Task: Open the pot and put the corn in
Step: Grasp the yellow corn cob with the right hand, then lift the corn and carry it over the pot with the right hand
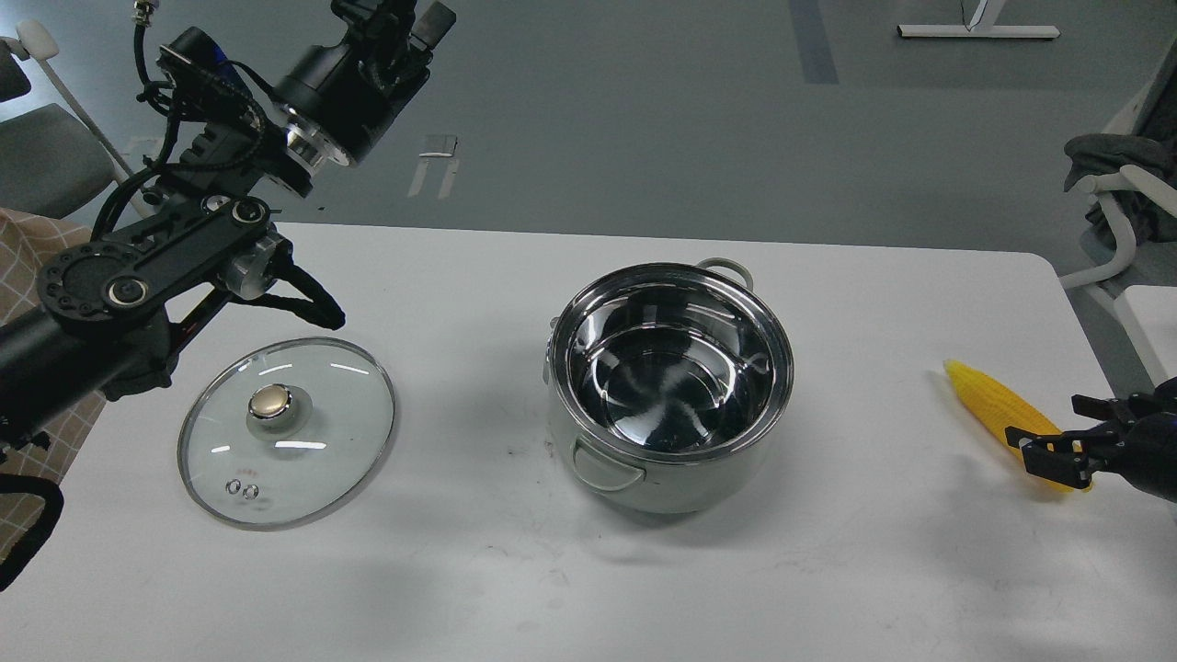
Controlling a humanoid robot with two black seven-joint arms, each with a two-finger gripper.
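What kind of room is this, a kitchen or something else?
Probably a lab or office, not a kitchen: the pot and corn sit on a plain white table, with a grey floor and office chairs around.

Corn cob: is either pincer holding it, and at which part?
The right pincer straddles the corn at its thick near end, but a closed grip cannot be confirmed. The left arm holds nothing visible.
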